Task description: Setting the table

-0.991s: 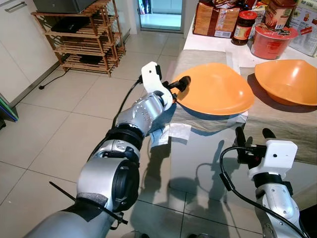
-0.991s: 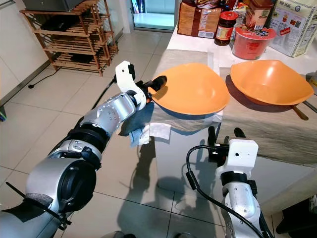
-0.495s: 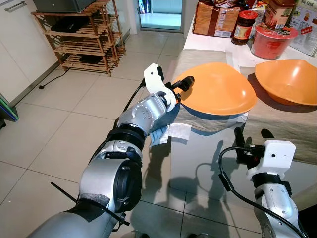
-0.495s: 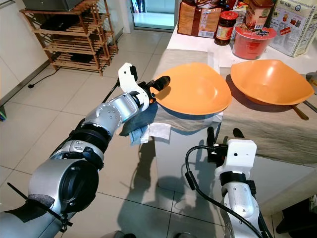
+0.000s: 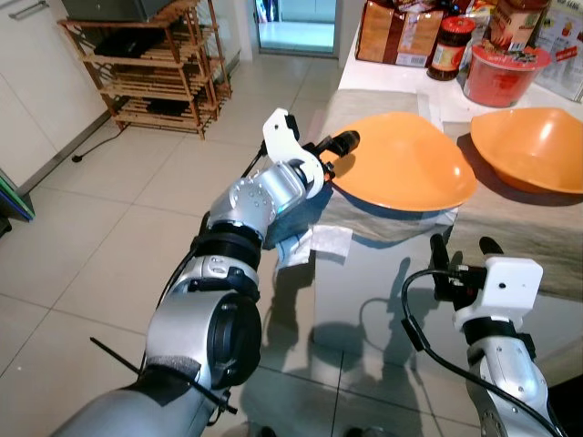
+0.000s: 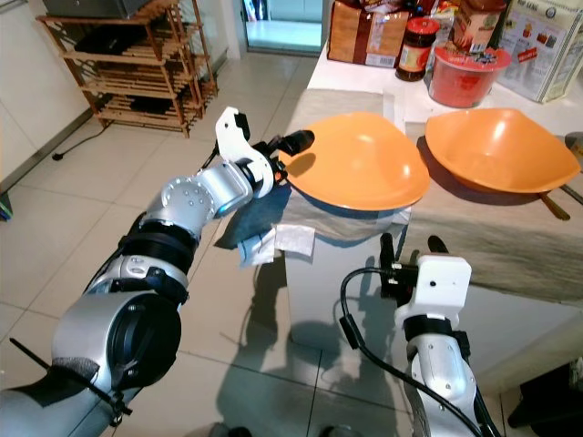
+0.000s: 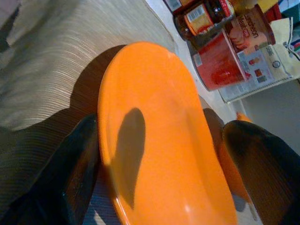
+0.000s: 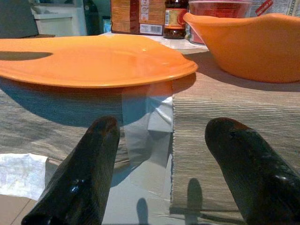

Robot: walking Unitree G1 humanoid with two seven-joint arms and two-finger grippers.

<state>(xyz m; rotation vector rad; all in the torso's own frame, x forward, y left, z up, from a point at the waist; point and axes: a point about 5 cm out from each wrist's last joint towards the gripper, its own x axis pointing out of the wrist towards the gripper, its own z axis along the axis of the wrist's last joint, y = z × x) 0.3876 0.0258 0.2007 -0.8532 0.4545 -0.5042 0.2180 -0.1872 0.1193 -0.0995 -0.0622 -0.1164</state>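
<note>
An orange plate (image 5: 405, 164) rests on a beige placemat (image 5: 364, 107) at the table's left end. My left gripper (image 5: 339, 150) is open around the plate's left rim, one finger over it (image 5: 346, 139) and the other beneath (image 7: 75, 164). An orange bowl (image 5: 533, 150) rests on a second placemat (image 6: 492, 232) to the right. My right gripper (image 5: 465, 244) stands open at the table's front edge, with nothing between its fingers (image 8: 93, 159).
A red noodle cup (image 5: 506, 73), a jar (image 5: 446, 45) and food boxes (image 5: 392, 32) crowd the back of the table. A blue cloth with white tissue (image 5: 314, 241) hangs off the table's left corner. A wooden shelf (image 5: 150, 68) stands on the tiled floor at left.
My left gripper has pushed the plate a little to the right over the placemat, and its wrist has turned. The right arm has stayed put.
</note>
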